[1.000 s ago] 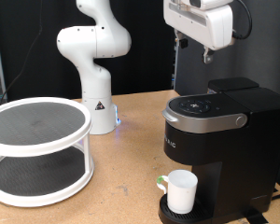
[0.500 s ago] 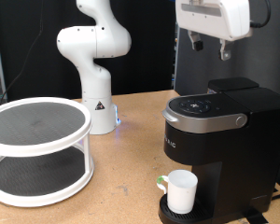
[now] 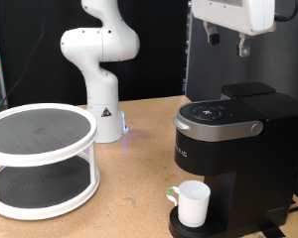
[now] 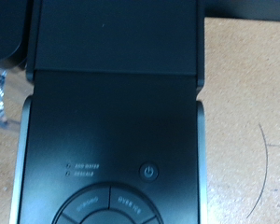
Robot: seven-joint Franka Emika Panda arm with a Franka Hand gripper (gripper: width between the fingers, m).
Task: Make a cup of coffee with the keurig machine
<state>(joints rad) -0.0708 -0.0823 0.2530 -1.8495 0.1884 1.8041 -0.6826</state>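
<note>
The keurig machine (image 3: 228, 149) stands on the wooden table at the exterior view's right, with its silver-rimmed lid down. The white cup (image 3: 194, 203) sits upright on the drip tray under the brew head. My gripper (image 3: 227, 46) hangs high above the machine at the exterior view's top right. Its fingers (image 3: 243, 48) are apart with nothing between them. The wrist view looks straight down on the machine's top (image 4: 112, 121), showing the power button (image 4: 149, 172) and the brew buttons (image 4: 107, 203). The fingers do not show in that view.
A white two-tier round rack (image 3: 40, 159) stands at the exterior view's left. The white robot arm base (image 3: 101, 69) stands behind it near the middle. A dark panel rises behind the machine.
My gripper has risen and shifted toward the exterior view's right, above the machine. The cup and the machine have not moved.
</note>
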